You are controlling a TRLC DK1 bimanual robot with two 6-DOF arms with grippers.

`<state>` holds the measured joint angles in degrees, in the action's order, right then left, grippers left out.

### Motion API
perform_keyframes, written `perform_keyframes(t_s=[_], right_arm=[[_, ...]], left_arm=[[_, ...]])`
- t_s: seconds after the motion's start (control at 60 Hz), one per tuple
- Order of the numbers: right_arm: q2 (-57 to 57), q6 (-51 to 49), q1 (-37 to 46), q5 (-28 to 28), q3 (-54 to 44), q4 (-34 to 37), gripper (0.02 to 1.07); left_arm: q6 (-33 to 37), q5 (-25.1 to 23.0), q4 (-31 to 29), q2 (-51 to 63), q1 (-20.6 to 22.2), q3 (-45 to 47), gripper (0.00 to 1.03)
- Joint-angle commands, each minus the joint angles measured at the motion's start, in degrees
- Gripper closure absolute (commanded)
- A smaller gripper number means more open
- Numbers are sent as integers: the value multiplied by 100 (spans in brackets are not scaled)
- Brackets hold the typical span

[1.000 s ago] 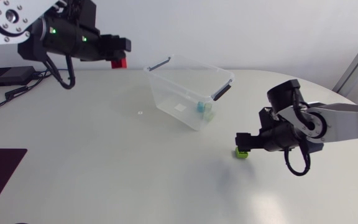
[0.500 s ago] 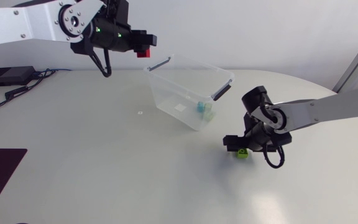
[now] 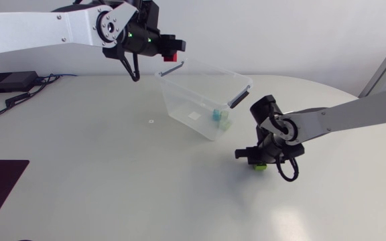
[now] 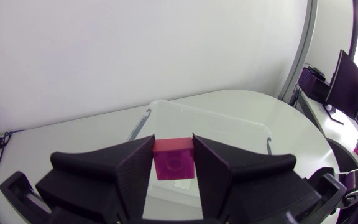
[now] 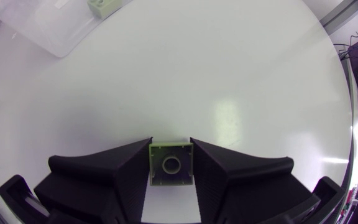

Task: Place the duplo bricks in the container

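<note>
The left gripper (image 3: 174, 49) hangs above the bench (image 3: 99, 154), clamped on a red brick (image 3: 173, 53). Its wrist view shows what the head view hides. The brick (image 4: 173, 158) sits squarely between the two fingers, touched on both sides. The clear container (image 4: 229, 134) lies ahead of and below the gripper (image 4: 173, 142). From the head view the gripper seems to be at the container's (image 3: 179, 107) far corner. Whether it is already over the opening is hard to judge.

The right gripper (image 3: 256, 161) is down at the bench on the near side of the container, closed on a green brick (image 3: 261, 166). In the head view that brick is only a green patch under the black fingers. The right wrist view shows it (image 5: 171, 165) held from both sides at the fingertips (image 5: 171, 144), hollow underside toward the camera. The bare bench (image 5: 229, 74) lies ahead, and a corner of the container (image 5: 36, 25) well ahead.

Inside the container the head view shows a blue brick (image 3: 216, 116) touching a pale green brick (image 3: 224, 120). The right wrist view catches only the pale green one (image 5: 104, 6).
</note>
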<state>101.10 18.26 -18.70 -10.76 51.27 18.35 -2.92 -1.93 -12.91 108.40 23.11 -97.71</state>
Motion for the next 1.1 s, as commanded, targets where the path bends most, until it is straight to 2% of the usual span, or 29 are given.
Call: perform_keyframes(t_s=[0.0, 0.267, 0.35, 0.417, 0.45, 0.517, 0.567, 0.6, 0.85, 1.0, 1.083], right_arm=[[-363, 160, 7, -75, -134, 151, 89], [-1813, -24, 33, -110, 6, 600, 89], [-2129, -95, -29, -163, 129, 661, 89], [-2349, -139, -81, -163, 244, 679, 89], [-2437, -156, -99, -172, 288, 688, 89], [-2613, -227, -169, -216, 393, 696, 89], [-2710, -270, -222, -242, 463, 696, 89], [-2789, -297, -248, -242, 516, 696, 89], [-2964, -517, -371, -242, 1026, 485, 89], [-2850, -622, -468, -242, 1316, -95, 89], [-2701, -675, -486, -242, 1500, -411, 89]], left_arm=[[46, -97, 60, 217, 97, -257, 82], [54, -176, -309, 814, 264, -837, 82], [134, -184, -933, 1245, 299, -1417, 80], [195, -167, -1328, 1588, 325, -1857, 74], [204, -114, -1452, 1737, 325, -2041, 63], [213, 53, -1821, 2124, 317, -2569, 26], [204, 97, -2163, 2396, 299, -2991, 10], [195, 97, -2401, 2546, 290, -3263, 3], [213, 97, -3051, 2256, 334, -3377, 4], [186, 97, -3789, 1667, 343, -3307, 4], [178, 88, -3948, 1175, 325, -3087, 4]])
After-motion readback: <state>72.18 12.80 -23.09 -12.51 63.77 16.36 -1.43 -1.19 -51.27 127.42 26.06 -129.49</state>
